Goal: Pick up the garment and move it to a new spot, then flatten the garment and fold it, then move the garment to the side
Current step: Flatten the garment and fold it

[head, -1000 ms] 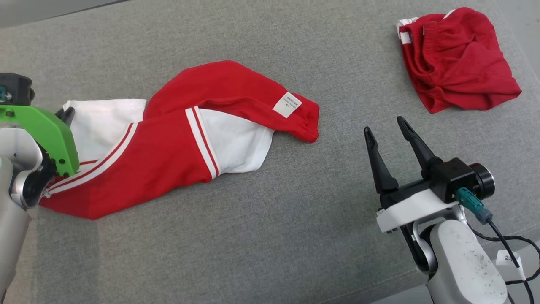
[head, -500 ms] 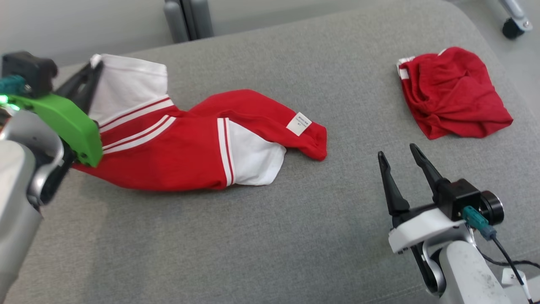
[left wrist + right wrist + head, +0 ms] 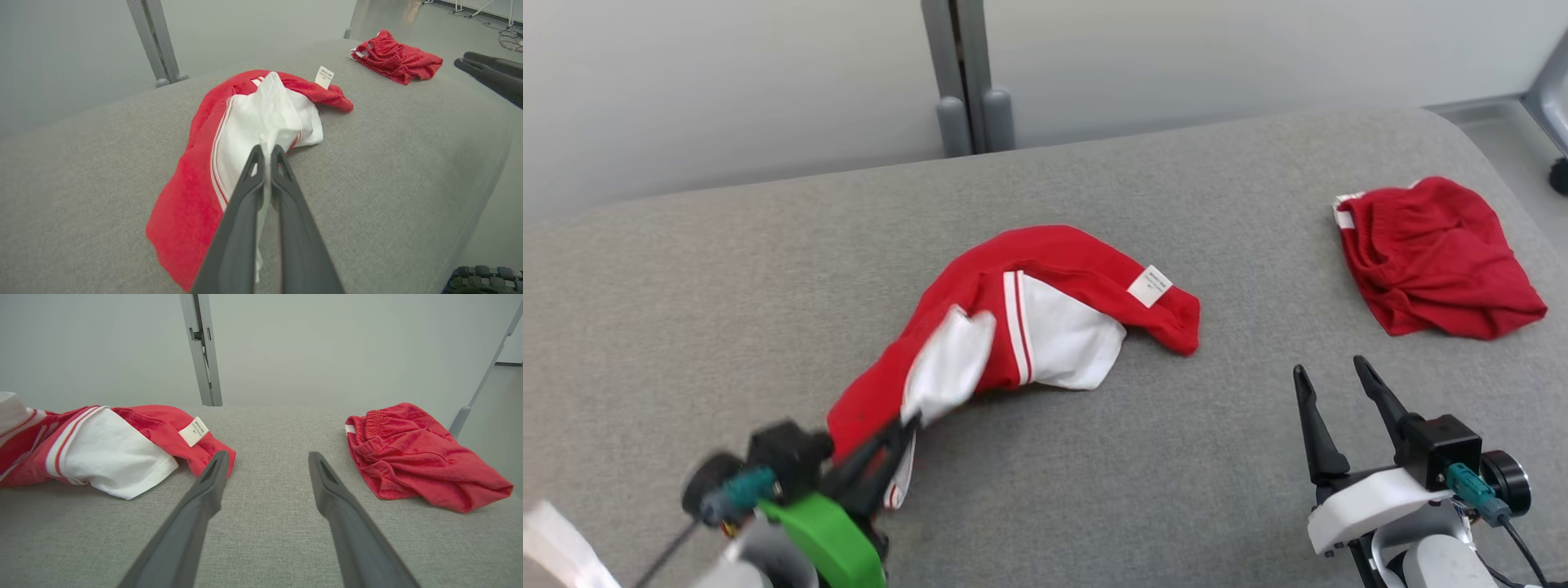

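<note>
In the left wrist view the left gripper (image 3: pixel 267 150) has its jaws clenched on the red-and-white fabric garment (image 3: pixel 192 192). In the head view the right gripper (image 3: pixel 1329 367) sits lower right, pointing up-frame, jaws released.

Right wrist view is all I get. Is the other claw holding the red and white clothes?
Observer: Yes. The left gripper is shut on a white fold of the garment.
Operator: Is the whole thing up in the air?
Observer: No. Just the pinched end looks lifted; the rest lies on the grey cushion.
</note>
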Tool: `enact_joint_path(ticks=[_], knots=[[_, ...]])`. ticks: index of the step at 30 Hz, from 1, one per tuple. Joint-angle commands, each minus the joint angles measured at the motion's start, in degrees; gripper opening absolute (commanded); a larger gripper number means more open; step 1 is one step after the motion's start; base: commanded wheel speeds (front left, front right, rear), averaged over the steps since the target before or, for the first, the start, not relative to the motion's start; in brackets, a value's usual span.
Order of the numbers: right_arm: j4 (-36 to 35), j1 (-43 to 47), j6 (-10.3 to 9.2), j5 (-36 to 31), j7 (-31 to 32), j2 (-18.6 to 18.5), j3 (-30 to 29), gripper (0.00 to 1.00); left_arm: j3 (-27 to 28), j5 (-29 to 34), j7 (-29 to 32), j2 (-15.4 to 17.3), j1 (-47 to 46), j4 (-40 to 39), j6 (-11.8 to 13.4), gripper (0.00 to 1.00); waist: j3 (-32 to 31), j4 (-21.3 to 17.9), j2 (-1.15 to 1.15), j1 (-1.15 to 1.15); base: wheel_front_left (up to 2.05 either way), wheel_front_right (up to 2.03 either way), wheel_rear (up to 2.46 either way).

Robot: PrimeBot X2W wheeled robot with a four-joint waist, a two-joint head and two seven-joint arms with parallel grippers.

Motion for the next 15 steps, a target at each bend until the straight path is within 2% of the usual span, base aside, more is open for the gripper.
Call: enact_joint_path(ticks=[1, 7, 12, 13, 14, 15], knots=[[0.1, 0.9, -0.09, 0.3, -0.3, -0.2, -0.2, 1.0, -0.5, -0.6, -1.1, -0.6, 2.4, 0.2, 0.2, 0.0, -1.7, 1.9, 0.0, 0.0, 0.0, 0.0, 0.0], [0.4, 1.5, -0.09, 0.4, -0.3, -0.2, 0.0, 1.0, -3.5, -3.3, -3.9, -4.0, 9.3, 5.0, -0.9, 0.0, -2.1, 2.8, 0.0, 0.0, 0.0, 0.0, 0.0], [0.9, 1.6, -0.09, 0.8, -0.3, -0.2, 0.3, 1.0, -3.8, -4.6, -6.1, -6.6, 11.0, 10.7, -1.4, 0.0, -2.3, 3.1, 0.0, 0.0, 0.0, 0.0, 0.0], [0.9, 1.6, -0.09, 0.8, -0.3, -0.2, 0.4, 1.0, -3.5, -5.1, -7.0, -7.4, 11.2, 12.0, -1.4, 0.36, -2.3, 3.1, 0.0, 0.0, 0.0, 0.0, 0.0], [1.0, 1.6, -0.09, 0.9, -0.3, -0.2, 0.4, 1.0, -3.3, -5.4, -7.7, -8.0, 11.3, 13.0, -1.5, 0.89, -2.4, 3.2, 0.0, 0.0, 0.0, 0.0, 0.0], [1.0, 1.6, -0.09, 1.0, -0.3, -0.2, 0.4, 1.0, -2.8, -5.6, -8.5, -8.8, 11.2, 13.9, -1.6, 1.0, -2.4, 3.3, 0.0, 0.0, 0.0, 0.0, 0.0]])
